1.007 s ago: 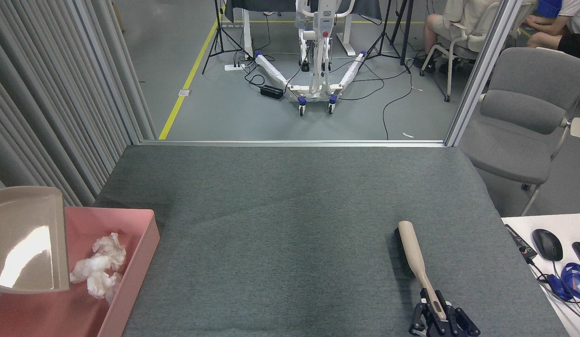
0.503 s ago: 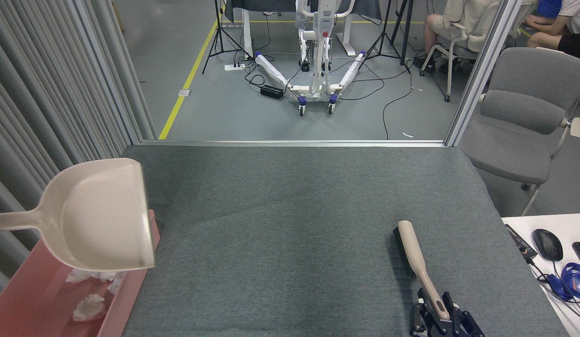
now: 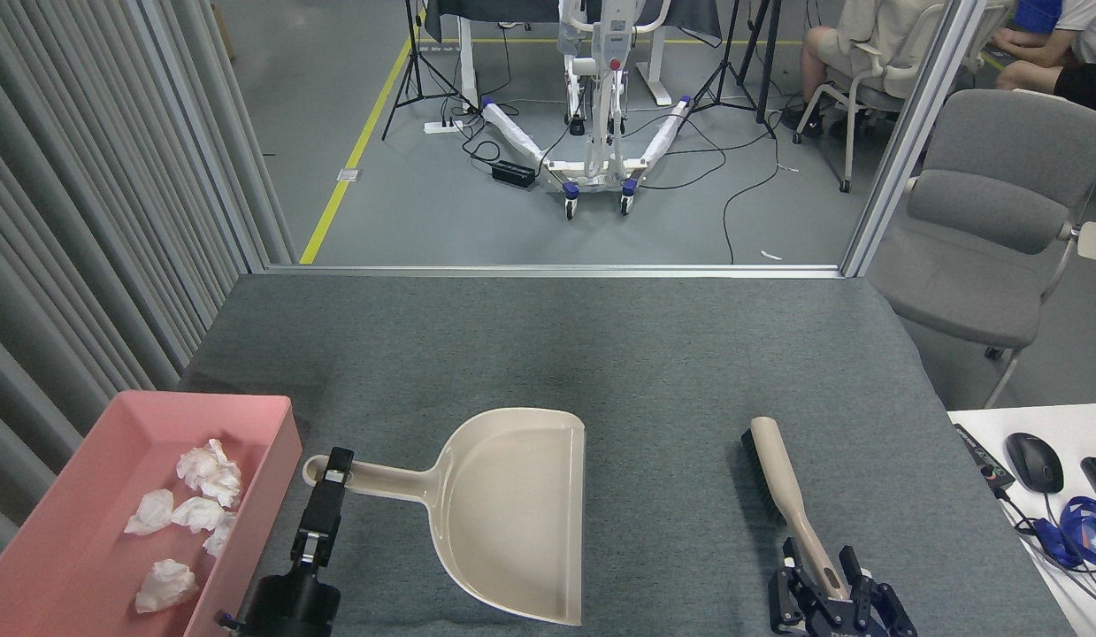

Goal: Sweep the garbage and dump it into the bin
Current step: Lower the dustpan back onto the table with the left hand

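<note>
At the far left, the pink bin [image 3: 273, 442] sits on the grey table mat [image 3: 601, 354] with five or so white tissue wads [image 3: 198, 495] lying loose inside it; no garbage is visible anywhere on the mat itself. Just right of the bin wall, the left gripper [image 3: 335, 469] is closed on the end of the beige dustpan's [image 3: 521, 513] handle, near its hanging loop. The pan is held above the mat, long axis running left to right, handle toward the bin and open mouth facing right. Further right, apart from the pan's mouth, the beige hand brush [image 3: 782, 482] lies with its long axis running away from the robot, bristles on its left side; the right gripper [image 3: 826, 588] clasps the near end of its handle. Judgement: the dumping appears done; each tool is nearest to the arm holding it, so release falls to that arm.
</note>
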`<state>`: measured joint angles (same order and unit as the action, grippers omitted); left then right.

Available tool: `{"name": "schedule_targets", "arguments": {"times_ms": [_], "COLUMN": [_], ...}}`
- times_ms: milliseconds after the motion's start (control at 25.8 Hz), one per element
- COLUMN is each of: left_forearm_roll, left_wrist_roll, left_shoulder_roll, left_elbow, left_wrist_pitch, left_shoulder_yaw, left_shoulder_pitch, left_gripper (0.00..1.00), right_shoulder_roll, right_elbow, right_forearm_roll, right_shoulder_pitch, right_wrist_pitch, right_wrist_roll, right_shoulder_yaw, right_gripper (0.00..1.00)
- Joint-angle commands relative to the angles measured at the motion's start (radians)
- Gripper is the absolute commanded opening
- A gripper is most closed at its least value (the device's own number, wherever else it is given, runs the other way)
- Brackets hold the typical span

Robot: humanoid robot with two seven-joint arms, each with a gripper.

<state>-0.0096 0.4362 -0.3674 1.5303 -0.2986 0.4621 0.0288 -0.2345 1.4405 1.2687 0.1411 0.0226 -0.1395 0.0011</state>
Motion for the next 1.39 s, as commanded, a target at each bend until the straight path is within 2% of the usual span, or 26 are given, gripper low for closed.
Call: {"name": "schedule_targets", "arguments": {"times_ms": [0,116,310,387,658,813,968,1123,1278,1317,1355], "left_forearm_roll": [-0.01,-0.021,-0.027,-0.047,-0.064,-0.069,-0.075,-0.076,-0.076,-0.076,-0.076], "left_wrist_roll": [0.022,0.073,0.093,0.095,0.108,0.113,0.113,0.111,0.11,0.102,0.096], "left_shoulder_roll": [0.081,0.087,0.099,0.111,0.194,0.226,0.236,0.237,0.229,0.226,0.223], "left_elbow": [-0.027,-0.033,-0.048,-0.05,-0.07,-0.13,-0.17,-0.196,-0.199,-0.2,-0.205], "left_wrist_pitch": [0.053,0.187,0.176,0.177,0.184,0.179,0.174,0.156,0.154,0.151,0.15], "left_shoulder_yaw": [0.015,0.015,0.013,0.012,0.004,-0.005,-0.006,-0.008,-0.008,-0.008,-0.008], "left_shoulder_pitch": [-0.003,-0.023,-0.04,-0.038,-0.027,-0.023,-0.013,0.008,0.023,0.023,0.026], "left_gripper": [0.0,0.0,0.0,0.0,0.0,0.0,0.0,0.0,0.01,0.14,0.88], "right_shoulder_roll": [0.001,0.004,0.006,0.006,0.007,0.007,0.007,0.007,0.007,0.007,0.007], "right_elbow": [0.026,0.052,0.081,0.089,0.115,0.143,0.169,0.19,0.218,0.219,0.219], "right_forearm_roll": [0.001,0.003,0.005,0.005,0.006,0.006,0.014,0.057,0.058,0.058,0.058], "right_shoulder_pitch": [0.008,0.015,0.018,0.022,0.025,0.028,0.031,0.041,0.057,0.057,0.057], "right_wrist_pitch": [0.007,0.022,0.022,0.022,0.01,0.01,0.017,0.02,0.022,0.022,0.022], "right_wrist_roll": [-0.003,-0.031,-0.037,-0.041,-0.043,-0.043,-0.043,-0.043,-0.042,-0.041,-0.041], "right_shoulder_yaw": [0.0,0.0,-0.003,0.0,0.0,-0.003,-0.006,-0.006,-0.007,-0.012,-0.013], "right_gripper": [0.74,0.77,0.96,0.97,0.98,0.98,0.98,0.98,0.98,0.98,0.98]}}
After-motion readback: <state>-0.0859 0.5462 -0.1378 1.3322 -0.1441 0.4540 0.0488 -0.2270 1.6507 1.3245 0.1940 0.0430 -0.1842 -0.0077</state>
